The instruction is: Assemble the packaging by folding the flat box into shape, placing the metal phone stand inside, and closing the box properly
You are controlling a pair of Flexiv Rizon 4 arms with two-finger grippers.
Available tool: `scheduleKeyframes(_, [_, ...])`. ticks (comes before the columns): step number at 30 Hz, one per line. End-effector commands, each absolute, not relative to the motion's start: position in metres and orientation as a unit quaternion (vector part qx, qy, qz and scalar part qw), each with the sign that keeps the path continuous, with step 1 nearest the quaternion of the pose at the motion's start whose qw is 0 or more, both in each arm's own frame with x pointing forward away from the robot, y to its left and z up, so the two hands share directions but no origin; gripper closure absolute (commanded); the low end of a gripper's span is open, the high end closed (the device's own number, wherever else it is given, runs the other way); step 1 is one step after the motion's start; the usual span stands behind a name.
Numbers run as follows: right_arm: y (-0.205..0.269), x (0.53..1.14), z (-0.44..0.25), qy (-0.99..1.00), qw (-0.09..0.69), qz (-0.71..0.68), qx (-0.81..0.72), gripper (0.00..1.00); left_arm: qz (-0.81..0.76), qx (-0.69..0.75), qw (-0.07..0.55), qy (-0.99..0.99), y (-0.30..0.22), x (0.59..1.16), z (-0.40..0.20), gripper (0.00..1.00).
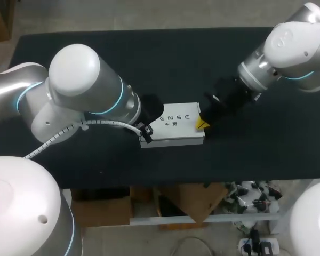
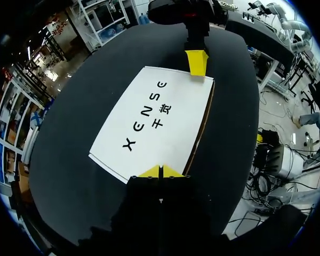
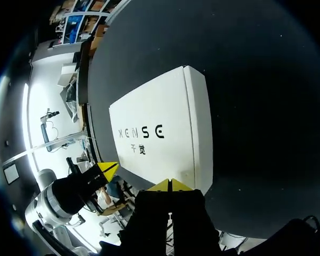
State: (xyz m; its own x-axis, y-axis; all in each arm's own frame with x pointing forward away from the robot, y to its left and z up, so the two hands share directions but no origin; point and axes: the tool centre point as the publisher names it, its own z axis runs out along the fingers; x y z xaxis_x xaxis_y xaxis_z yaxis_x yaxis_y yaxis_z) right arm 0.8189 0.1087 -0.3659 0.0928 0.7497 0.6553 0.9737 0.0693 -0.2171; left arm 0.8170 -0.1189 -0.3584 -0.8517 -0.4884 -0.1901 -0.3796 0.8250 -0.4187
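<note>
Lying on the matte black table (image 1: 69, 53) is a white rectangular box (image 1: 173, 134).

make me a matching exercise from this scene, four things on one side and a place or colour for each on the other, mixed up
Column one:
1. box
2. left gripper
3. right gripper
4. table

Column two:
A. at the box's right end in the head view
B. black, bearing the box
C. white with dark print on top
D. at the box's left end in the head view

Pairs: 1-C, 2-D, 3-A, 4-B
</note>
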Motion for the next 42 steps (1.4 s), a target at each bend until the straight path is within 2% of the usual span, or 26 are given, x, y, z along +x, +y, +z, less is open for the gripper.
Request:
scheduleKeyframes(1, [0.109, 0.819, -0.371, -0.651, 0.332, -0.168, -0.661, 1.0, -0.183, -0.231, 0.145, 0.945, -0.121, 0.818, -0.363, 1.0])
scheduleKeyframes(15, [0.104, 0.824, -0.391, -0.638, 0.354, -0.163, -0.664, 1.0, -0.187, -0.241, 0.122, 0.945, -0.118, 0.82, -0.379, 1.0])
scheduleKeyframes(23, [0.097, 0.815, -0.356, -0.648, 0.334, -0.207, -0.653, 1.0, -0.197, -0.247, 0.143, 0.938, -0.12, 0.81, -0.352, 1.0])
scheduleKeyframes(31, [0.09, 0.809, -0.334, -0.665, 0.308, -0.261, -0.628, 1.0, -0.198, -0.292, 0.125, 0.927, -0.13, 0.8, -0.329, 1.0])
scheduleKeyframes(32, [0.089, 0.808, -0.332, -0.668, 0.305, -0.27, -0.623, 0.92, -0.197, -0.302, 0.119, 0.925, -0.131, 0.799, -0.327, 0.94])
scheduleKeyframes(33, [0.087, 0.808, -0.33, -0.669, 0.301, -0.279, -0.619, 0.79, -0.197, -0.311, 0.112, 0.923, -0.132, 0.798, -0.326, 0.73])
scheduleKeyframes(34, [0.084, 0.807, -0.328, -0.669, 0.296, -0.287, -0.618, 0.71, -0.196, -0.318, 0.108, 0.922, -0.132, 0.796, -0.324, 0.62])
scheduleKeyframes(35, [0.081, 0.808, -0.326, -0.668, 0.293, -0.298, -0.616, 0.6, -0.194, -0.327, 0.103, 0.919, -0.133, 0.795, -0.323, 0.32])
scheduleKeyframes(36, [0.078, 0.808, -0.324, -0.669, 0.289, -0.308, -0.611, 0.55, -0.195, -0.335, 0.094, 0.917, -0.133, 0.793, -0.322, 0.13])
scheduleKeyframes(37, [0.075, 0.808, -0.322, -0.67, 0.283, -0.318, -0.608, 0.44, -0.194, -0.342, 0.088, 0.915, -0.134, 0.791, -0.32, 0.0])
scheduleKeyframes(39, [0.07, 0.808, -0.318, -0.679, 0.272, -0.338, -0.593, 0.04, -0.194, -0.36, 0.077, 0.909, -0.135, 0.787, -0.318, 0.0])
scheduleKeyframes(40, [0.067, 0.808, -0.315, -0.684, 0.267, -0.349, -0.582, 0.0, -0.194, -0.369, 0.073, 0.906, -0.135, 0.785, -0.317, 0.0])
scheduleKeyframes(42, [0.062, 0.807, -0.309, -0.701, 0.249, -0.377, -0.552, 0.0, -0.197, -0.383, 0.065, 0.9, -0.135, 0.779, -0.314, 0.0])
